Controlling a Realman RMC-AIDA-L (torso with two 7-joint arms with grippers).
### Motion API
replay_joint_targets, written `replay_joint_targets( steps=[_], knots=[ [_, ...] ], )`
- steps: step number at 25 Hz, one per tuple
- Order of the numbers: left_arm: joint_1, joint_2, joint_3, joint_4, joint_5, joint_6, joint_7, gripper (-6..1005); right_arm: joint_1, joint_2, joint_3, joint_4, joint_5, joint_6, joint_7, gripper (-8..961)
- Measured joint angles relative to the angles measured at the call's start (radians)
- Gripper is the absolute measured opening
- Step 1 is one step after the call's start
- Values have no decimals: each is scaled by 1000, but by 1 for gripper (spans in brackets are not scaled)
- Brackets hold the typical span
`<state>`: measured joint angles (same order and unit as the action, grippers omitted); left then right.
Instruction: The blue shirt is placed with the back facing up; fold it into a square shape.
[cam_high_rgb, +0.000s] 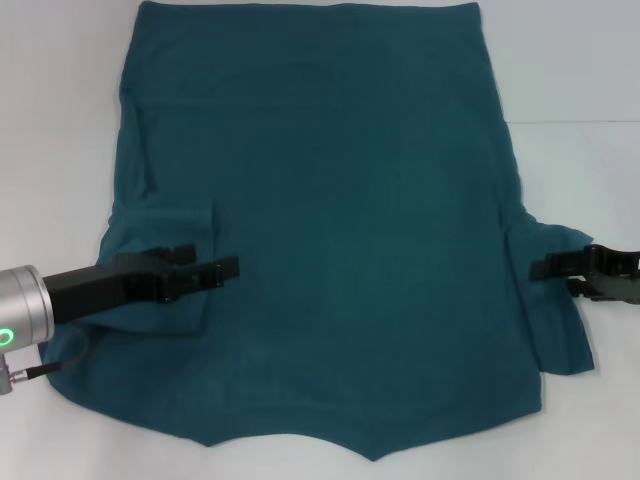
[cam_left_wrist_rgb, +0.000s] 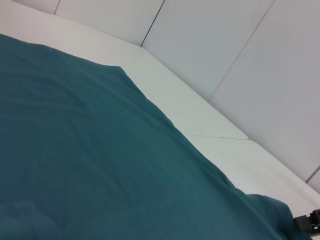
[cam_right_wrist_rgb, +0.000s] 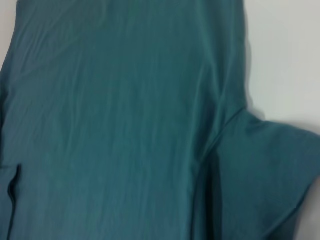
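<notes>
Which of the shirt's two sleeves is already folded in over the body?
The left sleeve, under the left pincer, lies folded onto the blue shirt; the right sleeve sticks out sideways.

blue shirt (cam_high_rgb: 340, 250): plain dark teal-blue, no pattern showing | table (cam_high_rgb: 580, 80): plain white | left gripper (cam_high_rgb: 228, 268): black; silver-grey wrist section with a green light | right gripper (cam_high_rgb: 540, 268): black | wall panels (cam_left_wrist_rgb: 240, 45): pale grey, dark seams

White table (cam_high_rgb: 580, 170), the blue shirt (cam_high_rgb: 330, 230) spread flat across it, plain side up.
</notes>
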<state>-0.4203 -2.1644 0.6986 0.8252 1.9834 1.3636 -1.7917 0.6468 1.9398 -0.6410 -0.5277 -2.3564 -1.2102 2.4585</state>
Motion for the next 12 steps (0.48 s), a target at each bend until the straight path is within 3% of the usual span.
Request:
replay_joint_targets(
  steps=[10,12],
  knots=[
    [0,0,-1,0,0,0,0,885,-5,-3,3,0,-4,-4,11,572],
    [0,0,-1,0,0,0,0,884,-5,-5,0,0,-4,-5,17,470]
  ],
)
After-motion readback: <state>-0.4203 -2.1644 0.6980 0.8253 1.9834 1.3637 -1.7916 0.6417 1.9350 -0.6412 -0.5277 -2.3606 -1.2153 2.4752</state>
